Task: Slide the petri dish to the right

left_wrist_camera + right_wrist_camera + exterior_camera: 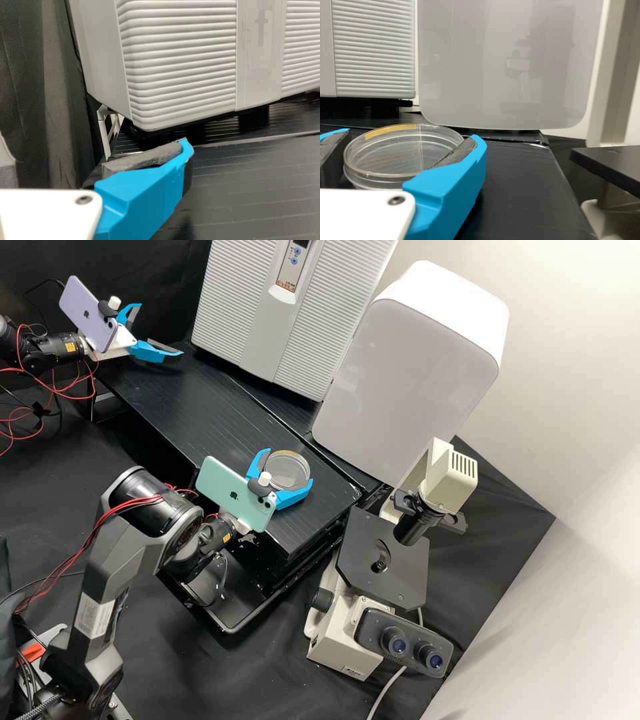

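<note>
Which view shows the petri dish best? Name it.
Right wrist view: the petri dish sits close, rim and wall clear. High view: small, from above. Left wrist view faces a ribbed white unit.

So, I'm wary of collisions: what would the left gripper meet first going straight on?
Probably the ribbed white appliance on the black bench; the left gripper points at its lower corner, though depth is unclear.

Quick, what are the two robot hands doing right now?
Left gripper: open, holding nothing.
Right gripper: closed on the petri dish.
</note>
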Tool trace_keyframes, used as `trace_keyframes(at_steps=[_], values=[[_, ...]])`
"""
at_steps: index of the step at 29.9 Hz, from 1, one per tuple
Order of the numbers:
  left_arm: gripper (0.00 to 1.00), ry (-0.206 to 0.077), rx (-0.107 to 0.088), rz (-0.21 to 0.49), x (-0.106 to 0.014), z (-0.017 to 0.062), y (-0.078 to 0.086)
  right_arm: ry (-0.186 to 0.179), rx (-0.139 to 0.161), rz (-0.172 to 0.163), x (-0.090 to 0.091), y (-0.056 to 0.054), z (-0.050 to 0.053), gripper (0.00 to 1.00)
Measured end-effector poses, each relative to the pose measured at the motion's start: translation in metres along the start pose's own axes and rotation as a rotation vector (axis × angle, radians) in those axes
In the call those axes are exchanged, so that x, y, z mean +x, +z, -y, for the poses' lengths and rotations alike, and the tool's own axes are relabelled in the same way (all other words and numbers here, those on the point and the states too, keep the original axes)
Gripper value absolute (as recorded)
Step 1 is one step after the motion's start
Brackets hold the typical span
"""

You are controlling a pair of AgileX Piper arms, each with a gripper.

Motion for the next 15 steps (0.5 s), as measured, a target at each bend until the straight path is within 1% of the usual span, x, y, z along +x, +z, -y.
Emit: trace_keyframes(at_steps=[5,6,15], values=[[1.00,0.000,0.000,0.000,0.0000,0.0000,0.0000,0.016,-0.005,0.004,-0.0048,0.0062,-0.0035,0.00],[1.00,0.000,0.000,0.000,0.0000,0.0000,0.0000,0.014,-0.007,0.003,-0.0055,0.0069,-0.0037,0.00],[1.00,0.000,0.000,0.000,0.0000,0.0000,0.0000,0.016,-0.002,0.002,-0.0077,0.0077,-0.0032,0.00]])
